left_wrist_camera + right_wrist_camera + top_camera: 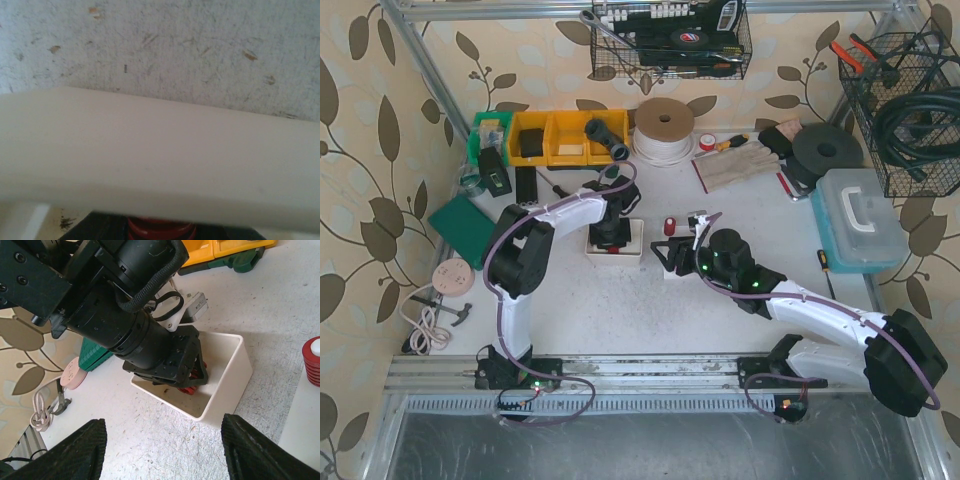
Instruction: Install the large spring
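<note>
Bench: pale, scuffed top. Centre: open white tray, with a white fixture block just beside it on the right. Rear row, left to right: green bin, yellow bins, pale reel, work gloves, black disc. Right edge: blue-lidded case, with a screwdriver near it. Left edge: green pad, wooden disc, coiled white cable.

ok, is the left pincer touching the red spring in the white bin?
Yes. Right wrist view: left pincer is closed on red spring in white bin, fingertips hidden. Left wrist view shows mostly bin wall, coils at the bottom edge.
</note>
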You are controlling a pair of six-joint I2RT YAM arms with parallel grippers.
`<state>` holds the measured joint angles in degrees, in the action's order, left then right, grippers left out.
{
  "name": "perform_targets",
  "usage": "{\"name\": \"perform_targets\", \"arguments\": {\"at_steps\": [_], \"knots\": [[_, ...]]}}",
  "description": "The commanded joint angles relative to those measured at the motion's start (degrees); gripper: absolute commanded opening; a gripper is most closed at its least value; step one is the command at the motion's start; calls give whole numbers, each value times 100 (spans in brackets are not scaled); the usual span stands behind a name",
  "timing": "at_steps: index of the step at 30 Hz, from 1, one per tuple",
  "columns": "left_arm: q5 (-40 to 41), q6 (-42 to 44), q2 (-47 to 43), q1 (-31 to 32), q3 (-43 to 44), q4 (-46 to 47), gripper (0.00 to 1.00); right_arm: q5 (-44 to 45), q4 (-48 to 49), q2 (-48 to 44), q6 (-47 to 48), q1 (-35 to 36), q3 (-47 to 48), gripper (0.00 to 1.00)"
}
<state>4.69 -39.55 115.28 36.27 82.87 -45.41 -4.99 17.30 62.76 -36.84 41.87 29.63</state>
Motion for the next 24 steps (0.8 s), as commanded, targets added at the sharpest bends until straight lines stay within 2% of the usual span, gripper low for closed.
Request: {"name": "perform_targets", "arguments": {"at_steps": [1, 24], "knots": [[-66, -136, -340, 90, 201, -170, 0, -76, 127, -45, -16, -24, -76, 63], [-26, -167, -626, 196, 80, -206, 0, -33, 88, -26, -60, -31, -62, 61]]}}
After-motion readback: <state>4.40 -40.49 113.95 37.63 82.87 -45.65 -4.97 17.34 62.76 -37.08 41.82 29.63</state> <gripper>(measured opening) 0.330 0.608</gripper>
